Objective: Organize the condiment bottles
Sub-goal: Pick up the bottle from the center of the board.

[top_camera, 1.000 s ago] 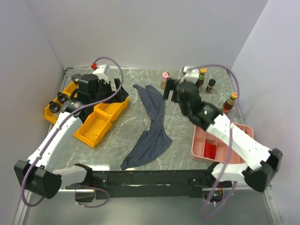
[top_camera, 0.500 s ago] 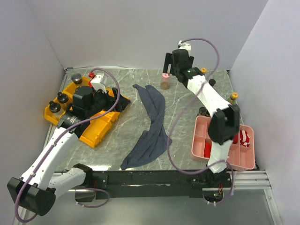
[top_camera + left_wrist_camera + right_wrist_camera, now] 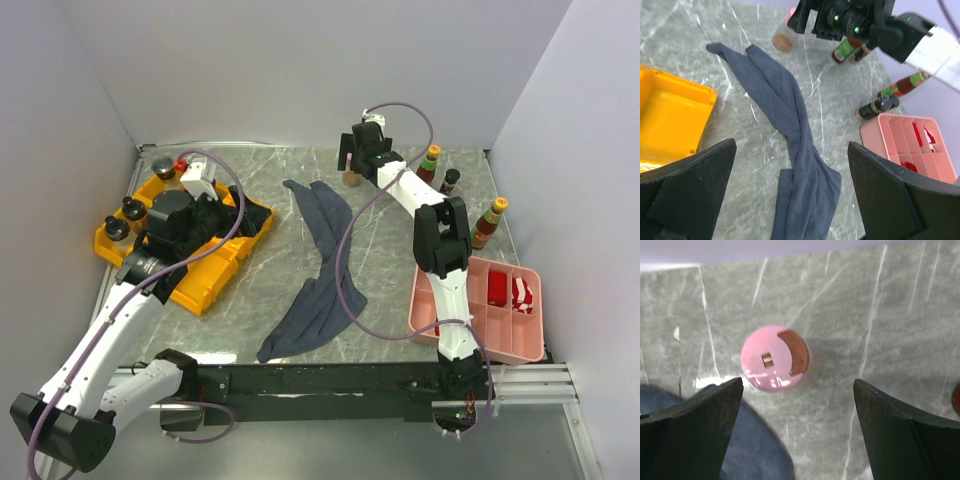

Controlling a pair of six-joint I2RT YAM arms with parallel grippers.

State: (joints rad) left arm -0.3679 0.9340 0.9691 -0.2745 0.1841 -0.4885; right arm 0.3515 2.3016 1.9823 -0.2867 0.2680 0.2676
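Observation:
A pink-capped shaker (image 3: 775, 358) stands at the back of the table, also in the overhead view (image 3: 352, 181). My right gripper (image 3: 797, 390) hovers open just above it, the cap lying slightly beyond the fingertips (image 3: 700, 415); from above, the right gripper (image 3: 357, 152) is at the far edge. Two slim orange-capped sauce bottles (image 3: 431, 161) (image 3: 490, 220) and a small black-capped bottle (image 3: 450, 181) stand at the back right. Two black-capped bottles (image 3: 125, 218) and a silver-capped one (image 3: 164, 165) are in the yellow bins (image 3: 205, 285). My left gripper (image 3: 232, 212) hangs open and empty over the bins.
A grey-blue cloth (image 3: 325, 270) lies crumpled down the middle of the table, its top end close to the pink-capped shaker. A pink compartment tray (image 3: 520, 345) with red packets sits at the front right. White walls close in the back and sides.
The right arm has stretched out and swung its gripper back and left, over the pink-capped shaker. The left gripper has drifted slightly over the yellow bins. Both stayed open.

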